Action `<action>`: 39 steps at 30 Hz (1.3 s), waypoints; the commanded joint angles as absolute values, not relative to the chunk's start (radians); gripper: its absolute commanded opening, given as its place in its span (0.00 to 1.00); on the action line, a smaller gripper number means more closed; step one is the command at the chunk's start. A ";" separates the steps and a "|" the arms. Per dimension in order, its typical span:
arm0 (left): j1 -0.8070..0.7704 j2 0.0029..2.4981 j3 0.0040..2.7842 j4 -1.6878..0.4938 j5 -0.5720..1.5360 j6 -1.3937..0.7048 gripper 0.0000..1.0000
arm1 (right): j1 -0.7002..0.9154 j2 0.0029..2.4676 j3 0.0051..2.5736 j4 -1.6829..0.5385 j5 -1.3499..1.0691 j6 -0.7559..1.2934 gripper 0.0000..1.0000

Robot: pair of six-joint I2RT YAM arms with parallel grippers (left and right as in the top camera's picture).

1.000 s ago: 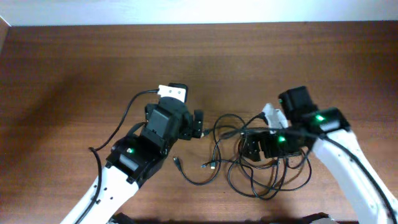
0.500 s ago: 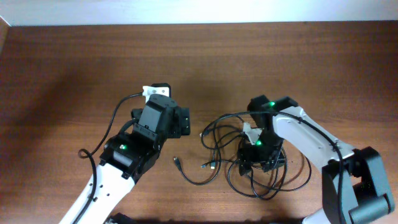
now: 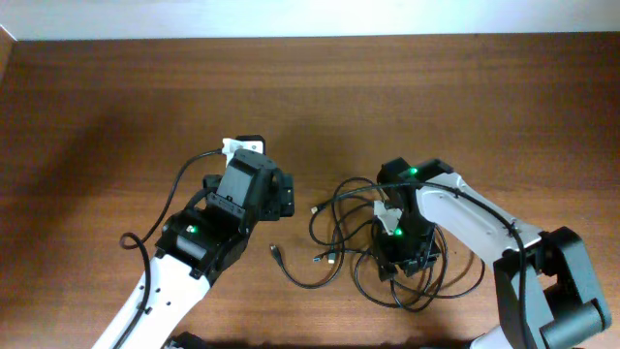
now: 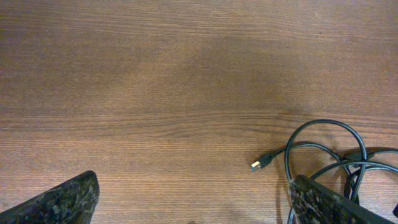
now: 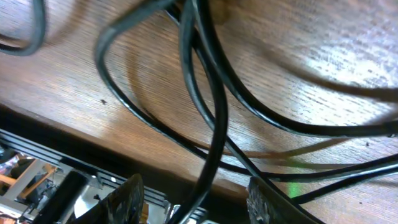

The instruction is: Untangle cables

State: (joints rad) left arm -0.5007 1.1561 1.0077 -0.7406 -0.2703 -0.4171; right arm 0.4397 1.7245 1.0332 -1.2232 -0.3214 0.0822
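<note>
The cables (image 3: 363, 237) lie as a tangle of thin black loops right of the table's middle, with loose plug ends (image 3: 325, 258) trailing to the left. In the left wrist view a gold-tipped plug (image 4: 256, 165) lies on the wood beside cable loops (image 4: 323, 146). My left gripper (image 3: 288, 194) is open and empty, just left of the tangle; its fingers (image 4: 193, 208) show far apart. My right gripper (image 3: 397, 260) points down into the tangle. Its fingers (image 5: 196, 202) are apart, with one black cable (image 5: 214, 137) running between them.
The brown wooden table (image 3: 116, 107) runs to a white wall at the back. My right arm's body (image 3: 465, 218) reaches over the right side of the tangle. The table's front edge (image 5: 93, 127) shows in the right wrist view.
My right gripper has turned and dropped onto the tangle's middle. The left loops have slid a little left. My left gripper has drawn back to the left.
</note>
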 commanded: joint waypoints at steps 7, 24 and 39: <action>-0.496 1.163 1.016 -0.739 -0.285 -0.433 0.99 | 0.447 1.730 0.955 -1.148 -0.309 0.086 0.09; -0.496 1.163 1.016 -0.739 -0.285 -0.433 0.99 | 0.306 1.684 1.385 -1.381 -0.381 0.081 0.04; -0.496 1.163 1.016 -0.743 -0.285 -0.433 0.99 | 0.273 1.676 2.232 -1.488 -0.381 0.082 0.04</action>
State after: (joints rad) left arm -0.5007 1.1561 1.0077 -0.7444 -0.2707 -0.4171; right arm 0.2726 1.6928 2.1532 -1.4887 -0.3683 0.0895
